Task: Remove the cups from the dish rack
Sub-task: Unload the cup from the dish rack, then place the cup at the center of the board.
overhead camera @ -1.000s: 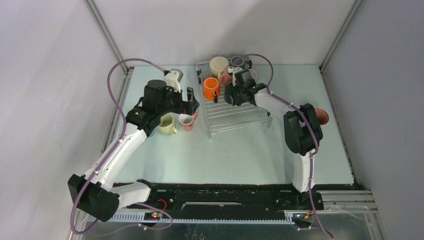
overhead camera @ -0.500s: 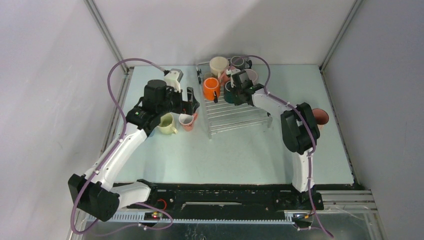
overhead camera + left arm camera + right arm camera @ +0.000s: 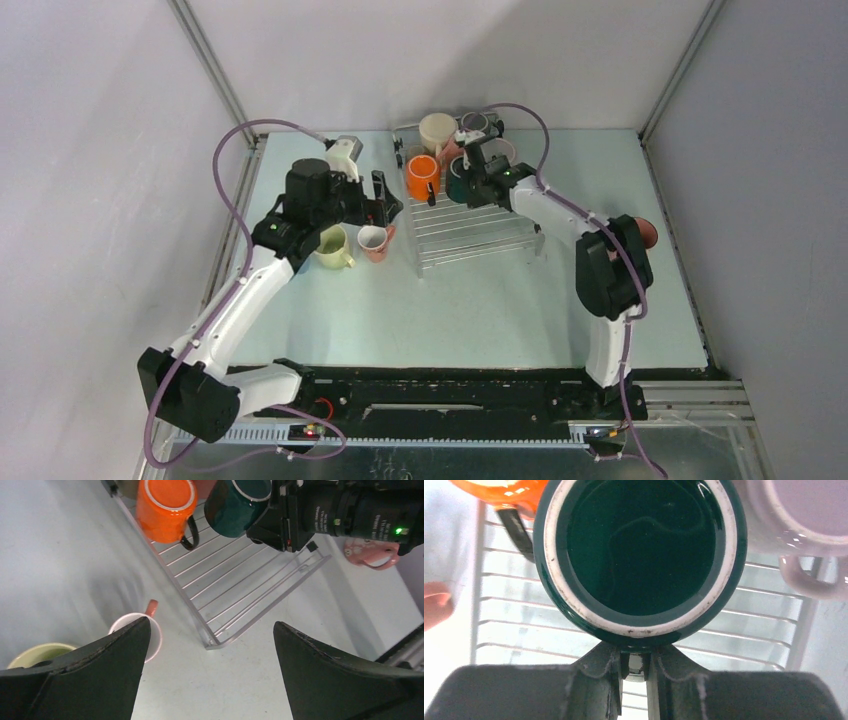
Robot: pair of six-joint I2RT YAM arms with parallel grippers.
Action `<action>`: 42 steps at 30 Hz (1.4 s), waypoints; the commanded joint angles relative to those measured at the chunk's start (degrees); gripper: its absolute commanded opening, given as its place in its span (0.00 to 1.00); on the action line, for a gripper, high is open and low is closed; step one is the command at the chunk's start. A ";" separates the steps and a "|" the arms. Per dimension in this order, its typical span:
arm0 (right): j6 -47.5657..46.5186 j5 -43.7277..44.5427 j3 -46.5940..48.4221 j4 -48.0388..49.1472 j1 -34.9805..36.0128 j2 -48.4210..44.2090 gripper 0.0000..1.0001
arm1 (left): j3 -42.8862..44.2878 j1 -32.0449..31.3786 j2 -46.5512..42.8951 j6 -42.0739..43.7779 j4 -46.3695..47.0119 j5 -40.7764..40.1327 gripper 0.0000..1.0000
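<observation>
Three out, by my count: pale green ceramic cup (image 3: pixel 333 247) and pink white-lined cup (image 3: pixel 373 241) on table (image 3: pixel 480 310) at rack's 9 o'clock, pink mug (image 3: pixel 645 233) at 3. Clear wire-ribbed dish rack (image 3: pixel 470 235) holds rest, bunched at its 12 end. Your right gripper (image 3: pixel 634 662) pinches handle of glossy dark teal mug (image 3: pixel 640 550), rim worn white. Your left gripper (image 3: pixel 211 623) gapes wide, empty.

Left arm reaches toward worktop's far edge, left gripper (image 3: pixel 211 625) spread wide. Right arm likewise, right gripper (image 3: pixel 633 662) pinching mug (image 3: pixel 639 545) handle.

My left arm (image 3: pixel 232 305) and right arm (image 3: pixel 603 345) are white links with black joints. A mauve cable (image 3: pixel 219 160) runs along each; a green light (image 3: pixel 398 530) sits behind the right gripper (image 3: pixel 634 662).
</observation>
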 commanded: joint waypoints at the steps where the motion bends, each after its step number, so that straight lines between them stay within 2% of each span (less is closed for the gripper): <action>1: 4.18 -0.01 1.03 1.85 0.31 -9.82 0.00 | -1.25 0.41 -0.53 -5.90 4.29 5.10 1.00; 5: 6.82 -2.77 -0.02 0.08 0.13 -14.25 0.00 | -2.49 1.96 -1.17 -14.10 9.34 10.97 1.00; 10: 11.21 -9.32 -1.37 -0.88 0.13 -20.23 0.00 | -7.35 4.04 -1.22 -28.67 22.55 19.92 1.00; 21: 23.30 -26.36 -6.57 5.33 0.16 -29.38 0.00 | -14.56 4.24 2.74 -55.95 52.52 25.44 1.00; 26: 28.01 -31.52 -9.37 9.92 -0.05 -31.92 0.00 | -15.91 4.20 4.59 -61.54 58.78 25.40 0.99; 42: 37.28 -39.49 -15.18 20.43 -0.14 -33.88 0.00 | -16.74 3.79 6.81 -69.05 67.18 25.54 0.90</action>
